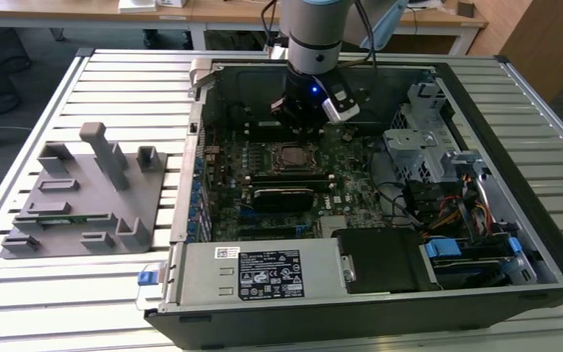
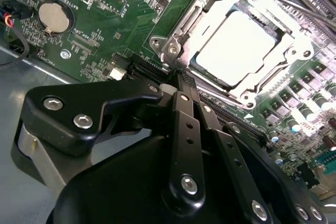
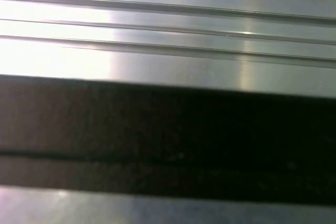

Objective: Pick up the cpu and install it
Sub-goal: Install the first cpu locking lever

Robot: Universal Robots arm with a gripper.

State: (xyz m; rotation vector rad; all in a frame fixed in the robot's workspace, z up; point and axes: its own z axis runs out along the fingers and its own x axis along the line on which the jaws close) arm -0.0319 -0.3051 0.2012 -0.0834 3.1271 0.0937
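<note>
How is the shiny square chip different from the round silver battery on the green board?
The cpu is square and bigger; the coin battery is round and smaller. The cpu sits inside a metal socket frame; the coin battery sits in a small round holder. Both are silvery, flat, and on the motherboard.

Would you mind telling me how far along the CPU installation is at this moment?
The cpu already lies seated in the socket frame on the motherboard, so pick-up and placement look done. The gripper hovers above the socket inside the case; no chip is seen in it. I cannot tell whether the socket is latched.
</note>
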